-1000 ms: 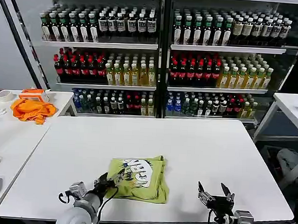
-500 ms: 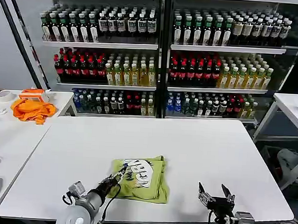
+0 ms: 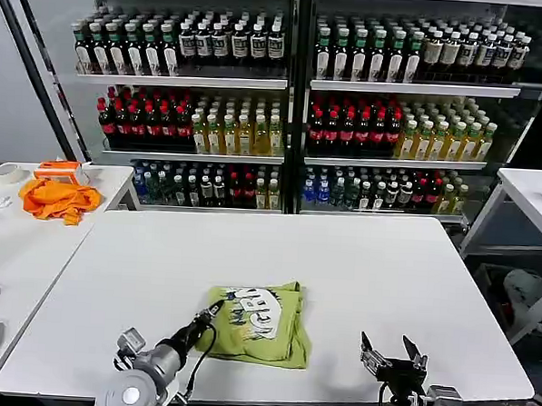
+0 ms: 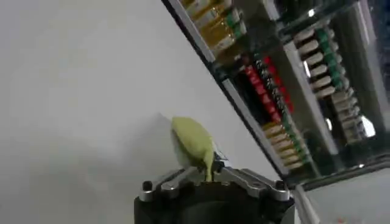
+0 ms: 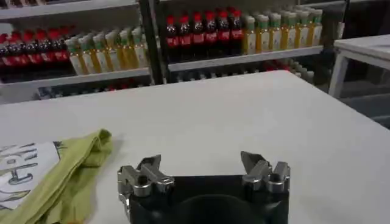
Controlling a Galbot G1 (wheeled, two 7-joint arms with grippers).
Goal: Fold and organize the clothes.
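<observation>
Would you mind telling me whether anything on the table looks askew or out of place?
The folded T-shirt lies slightly skewed to the table's edges, its left edge pinched by the left gripper. The right gripper hovers open, apart from it. Nothing else stands out.

A folded lime-green cotton T-shirt [image 3: 259,322] with a white printed graphic facing up lies near the front edge of the white rectangular table [image 3: 341,261]. The left gripper [image 3: 213,310] meets its left edge. The right gripper [image 3: 391,353], fingers spread, hovers at the front edge, well apart.
</observation>
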